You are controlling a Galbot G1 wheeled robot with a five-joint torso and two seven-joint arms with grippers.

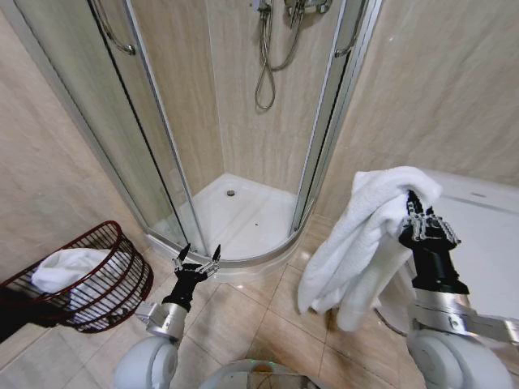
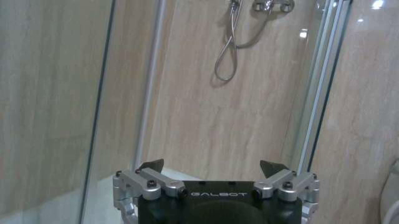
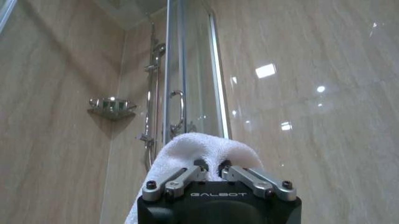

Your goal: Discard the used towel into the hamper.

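Note:
A white towel (image 1: pixel 357 243) hangs in long folds from my right gripper (image 1: pixel 415 207), which is shut on its upper part at the right of the head view. In the right wrist view the towel (image 3: pixel 199 149) bulges just past the closed fingers (image 3: pixel 181 179). The hamper (image 1: pixel 122 279), a dark red-brown wire basket, stands on the floor at the far left with a white cloth (image 1: pixel 69 267) inside it. My left gripper (image 1: pixel 199 258) is raised and open beside the hamper's right side, holding nothing; its fingertips (image 2: pixel 151 165) stand wide apart in the left wrist view.
A glass corner shower cabin (image 1: pixel 243 219) with a white tray and curved threshold stands straight ahead. A shower hose (image 1: pixel 265 57) hangs on the back wall. A white fixture (image 1: pixel 486 219) sits at the right behind the towel. Beige floor tiles (image 1: pixel 251 324) lie between both arms.

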